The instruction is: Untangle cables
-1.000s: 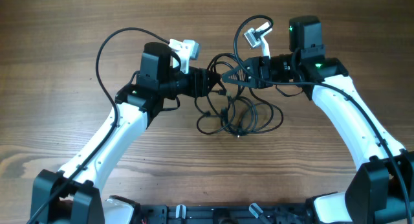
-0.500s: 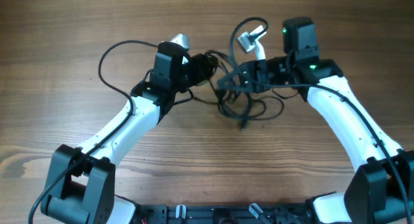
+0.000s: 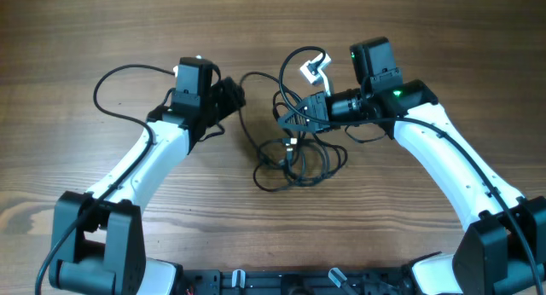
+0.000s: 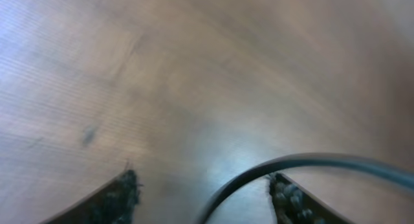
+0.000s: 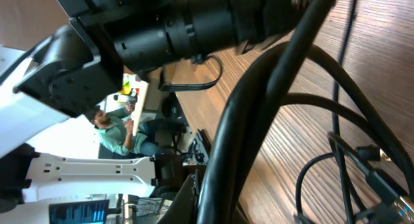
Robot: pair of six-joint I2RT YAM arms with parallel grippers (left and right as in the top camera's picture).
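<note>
Near the middle of the surface (image 3: pixel 85 39) the cables (image 3: pixel 294 163) lie in a loose clump, one upper strand pinched in the closed right hand (image 3: pixel 288 118). Just beside, the left hand (image 3: pixel 230 95) gapes wide, gripping nothing; best take a separate loop and pull apart slowly.

Thin black cables (image 3: pixel 294 155) are seen in a loose tangle on the wooden table (image 3: pixel 85 31). Upper strands are pinched in the closed right gripper (image 3: pixel 287 121). The left gripper (image 3: pixel 234 97) is held near one outlying loop.
</note>
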